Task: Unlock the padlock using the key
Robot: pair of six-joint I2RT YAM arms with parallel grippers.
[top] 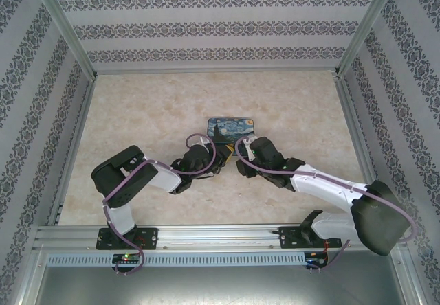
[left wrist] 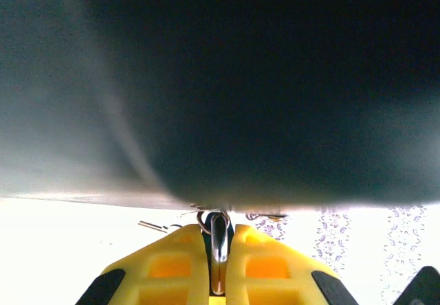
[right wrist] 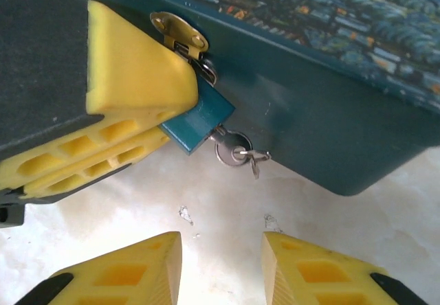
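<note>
The pale marbled table (top: 137, 113) carries the dark-blue painted box (top: 231, 129), and both arms reach in to its near wall, so the step in hand looks like the turn of the key itself. In the right wrist view the left gripper (right wrist: 180, 116) has its yellow jaws clamped on the teal padlock (right wrist: 201, 121), which hangs by its shackle from the brass hasp (right wrist: 179, 34) on the front of the box. The right gripper (right wrist: 220, 246) hovers just below with its jaws apart and nothing between them. The key (right wrist: 232, 148) sits in the bottom of the padlock with its round head sticking out, a small wire ring (right wrist: 256, 159) dangling from it. The next move probably calls for the right jaws to rise, close flat on that small head and twist while the left holds the body steady. The box wall lies just behind the key, and the left finger crowds it on one side, so room to turn is tight.
</note>
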